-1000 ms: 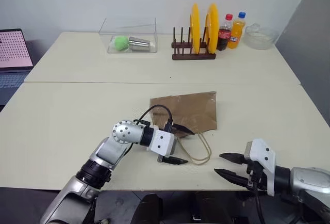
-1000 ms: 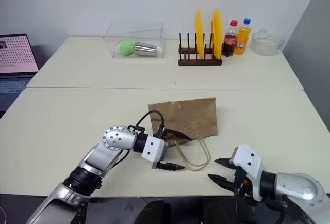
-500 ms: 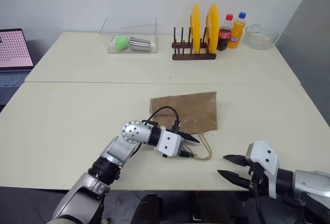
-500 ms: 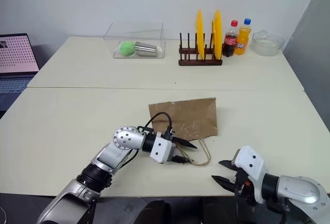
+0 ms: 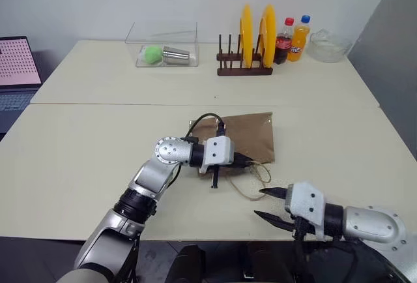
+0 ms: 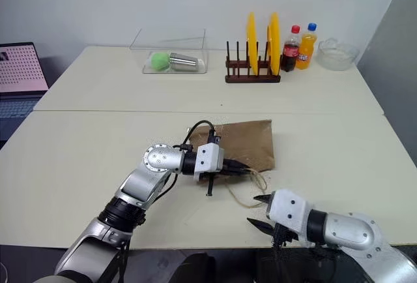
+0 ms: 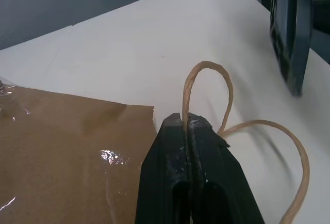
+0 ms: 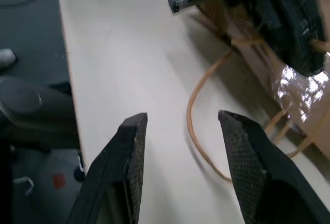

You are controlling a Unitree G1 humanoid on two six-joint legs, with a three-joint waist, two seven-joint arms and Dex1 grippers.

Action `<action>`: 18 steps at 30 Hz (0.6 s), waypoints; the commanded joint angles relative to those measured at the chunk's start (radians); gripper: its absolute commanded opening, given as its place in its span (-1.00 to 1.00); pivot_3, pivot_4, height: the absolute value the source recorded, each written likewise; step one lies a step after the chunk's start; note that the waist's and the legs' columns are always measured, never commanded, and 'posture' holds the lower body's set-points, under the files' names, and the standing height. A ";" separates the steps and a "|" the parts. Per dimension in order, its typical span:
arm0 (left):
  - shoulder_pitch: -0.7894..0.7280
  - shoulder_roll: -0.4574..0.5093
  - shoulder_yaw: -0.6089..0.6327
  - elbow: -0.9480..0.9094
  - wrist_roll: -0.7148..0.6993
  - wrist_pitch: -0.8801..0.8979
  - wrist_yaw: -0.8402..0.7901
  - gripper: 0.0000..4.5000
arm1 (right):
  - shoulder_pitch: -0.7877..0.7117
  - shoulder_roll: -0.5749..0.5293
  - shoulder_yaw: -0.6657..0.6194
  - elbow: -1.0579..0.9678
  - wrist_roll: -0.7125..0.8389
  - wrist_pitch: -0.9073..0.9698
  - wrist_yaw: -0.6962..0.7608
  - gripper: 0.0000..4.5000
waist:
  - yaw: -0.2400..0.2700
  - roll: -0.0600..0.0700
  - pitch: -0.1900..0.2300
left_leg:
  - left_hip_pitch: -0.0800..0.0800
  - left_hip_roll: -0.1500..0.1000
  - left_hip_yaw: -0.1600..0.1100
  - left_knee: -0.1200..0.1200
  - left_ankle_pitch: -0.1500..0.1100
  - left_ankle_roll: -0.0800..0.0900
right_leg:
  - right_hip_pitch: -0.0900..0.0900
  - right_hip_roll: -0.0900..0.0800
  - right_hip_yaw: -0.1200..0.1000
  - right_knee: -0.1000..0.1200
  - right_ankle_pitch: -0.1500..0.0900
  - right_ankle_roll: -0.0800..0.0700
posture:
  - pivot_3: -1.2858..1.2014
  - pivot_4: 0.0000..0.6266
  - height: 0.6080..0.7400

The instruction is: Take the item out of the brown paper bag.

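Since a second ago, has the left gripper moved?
Yes. The left gripper has shut on a loop handle, shifting toward the bag's right corner.

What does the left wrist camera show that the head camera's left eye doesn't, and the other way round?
Left wrist view: the left gripper seen close up, its black fingers shut on one twisted loop handle of the bag.

Left eye view: the whole table, with the clear box, the plate rack holding yellow plates, two bottles, a glass bowl, a laptop, and the right gripper open near the front edge.

Both: the brown bag, its handles and the left gripper at them.
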 commanded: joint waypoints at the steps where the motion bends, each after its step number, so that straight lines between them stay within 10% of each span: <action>1: -0.019 -0.003 0.031 -0.061 -0.027 0.021 0.018 -0.99 | -0.075 0.024 0.047 0.048 -0.071 -0.067 -0.002 0.02 | 0.000 0.000 0.000 | 0.000 0.000 0.000 0.000 0.000 0.000 | 0.000 0.000 0.000 0.000 0.000 0.000 | 0.03 -0.52 1.00; 11: -0.036 0.005 0.065 -0.094 -0.046 0.081 0.041 -0.99 | -0.226 0.101 0.214 0.270 -0.261 -0.145 0.002 0.02 | 0.001 0.000 0.000 | 0.000 0.000 0.000 0.000 0.000 0.000 | 0.000 0.000 0.000 0.000 0.000 0.000 | 0.03 -0.52 1.00; 18: -0.052 0.011 0.084 -0.091 -0.046 0.090 0.051 -1.00 | -0.220 0.144 0.213 0.263 -0.289 -0.135 0.011 -0.86 | 0.001 0.000 0.000 | 0.000 0.000 0.000 0.000 0.000 0.000 | 0.000 0.000 0.000 0.001 0.000 0.000 | 0.03 -0.52 1.00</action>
